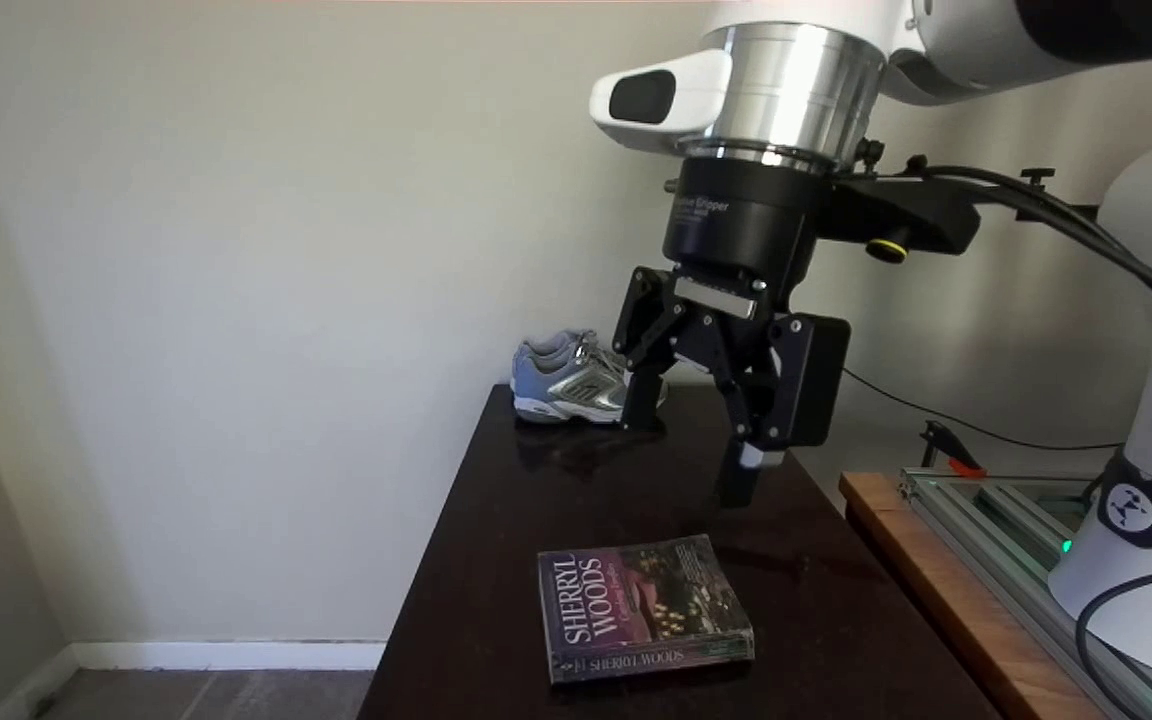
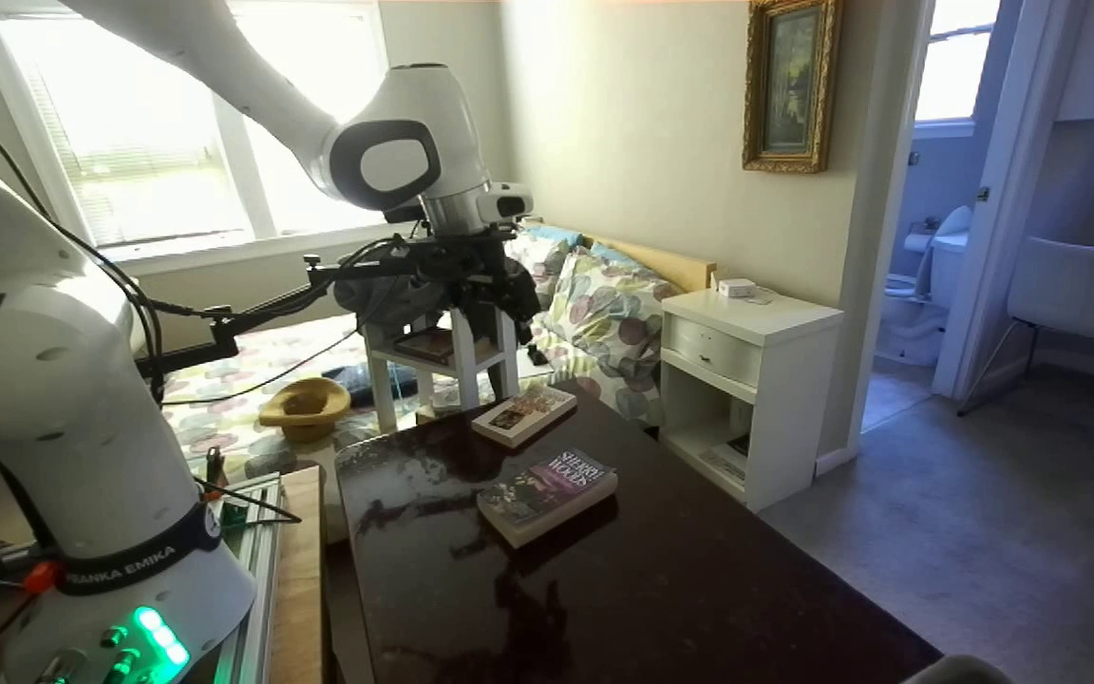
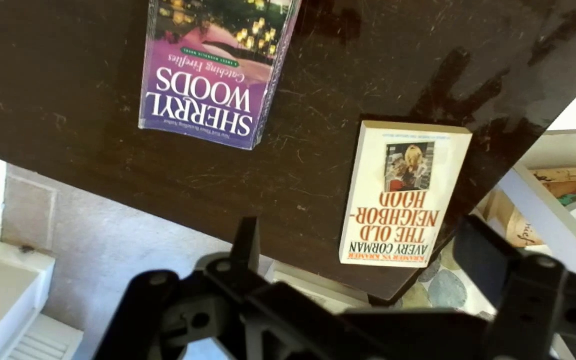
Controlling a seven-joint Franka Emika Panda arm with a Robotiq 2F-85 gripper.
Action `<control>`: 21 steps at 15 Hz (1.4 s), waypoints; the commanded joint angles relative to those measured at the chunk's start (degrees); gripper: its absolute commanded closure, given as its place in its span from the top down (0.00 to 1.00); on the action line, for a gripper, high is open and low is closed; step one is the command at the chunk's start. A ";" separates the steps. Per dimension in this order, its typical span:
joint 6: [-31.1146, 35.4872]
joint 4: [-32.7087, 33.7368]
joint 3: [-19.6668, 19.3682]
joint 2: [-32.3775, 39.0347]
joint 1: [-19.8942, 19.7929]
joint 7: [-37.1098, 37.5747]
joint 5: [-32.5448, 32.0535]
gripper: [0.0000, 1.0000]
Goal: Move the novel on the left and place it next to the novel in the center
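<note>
A purple novel (image 1: 641,610) lies flat, cover up, on the dark table; it also shows in an exterior view (image 2: 552,489) and the wrist view (image 3: 208,75). A white novel (image 2: 526,413) lies flat near the table's end, apart from the purple one; in the wrist view (image 3: 403,195) it is near the table corner. My gripper (image 1: 691,445) is open and empty, well above the table. In the wrist view its fingers (image 3: 365,250) appear on either side of the white novel's near end, not touching it. The white novel is out of view in an exterior view.
A grey-blue shoe (image 1: 571,378) stands at one end of the dark table (image 2: 680,579). A white shelf stand (image 2: 466,375) and a bed lie beyond the white novel's end. A white nightstand (image 2: 775,342) is nearby. The robot's wooden base bench (image 1: 976,590) runs alongside the table.
</note>
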 commanded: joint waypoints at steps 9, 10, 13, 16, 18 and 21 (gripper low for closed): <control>23.17 -0.05 0.69 14.72 9.13 -7.37 4.97 1.00; 24.60 0.31 -0.39 16.00 11.00 -8.89 6.77 1.00; 27.50 2.09 -0.59 18.94 14.45 -15.05 14.74 1.00; 26.74 4.92 -0.03 20.16 15.60 -21.60 22.33 1.00; 25.74 6.95 0.13 20.92 15.59 -25.62 26.76 1.00; 24.90 9.58 0.63 22.75 15.07 -31.80 33.03 0.74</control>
